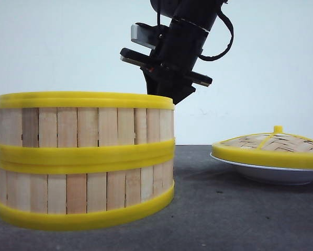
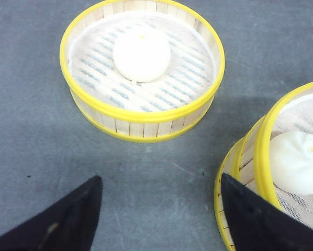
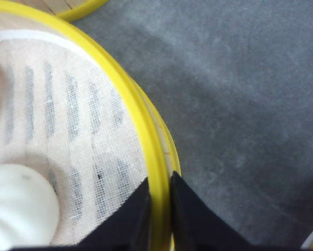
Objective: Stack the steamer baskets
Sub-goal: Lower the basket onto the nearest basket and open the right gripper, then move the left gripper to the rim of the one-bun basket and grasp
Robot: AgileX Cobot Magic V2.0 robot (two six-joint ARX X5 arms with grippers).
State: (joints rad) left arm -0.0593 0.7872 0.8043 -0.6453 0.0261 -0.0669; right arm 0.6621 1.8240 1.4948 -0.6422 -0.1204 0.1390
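Two steamer baskets are stacked at the front left: the upper basket (image 1: pixel 83 125) sits on the lower basket (image 1: pixel 83 193). My right gripper (image 3: pixel 159 183) is shut on the upper basket's yellow rim (image 3: pixel 146 141), one finger inside and one outside. Its arm (image 1: pixel 177 47) comes down behind the stack. A white bun (image 3: pixel 15 209) lies inside on the cloth liner. A third steamer basket (image 2: pixel 141 68) stands alone on the table with a bun (image 2: pixel 142 53) in it. My left gripper (image 2: pixel 159 178) hovers open above the bare table between that basket and the stack (image 2: pixel 266 157), holding nothing.
A domed woven lid (image 1: pixel 274 144) with a yellow rim and knob rests on a shallow white plate (image 1: pixel 271 172) at the right. The table top (image 1: pixel 224 219) is dark grey. A white wall stands behind.
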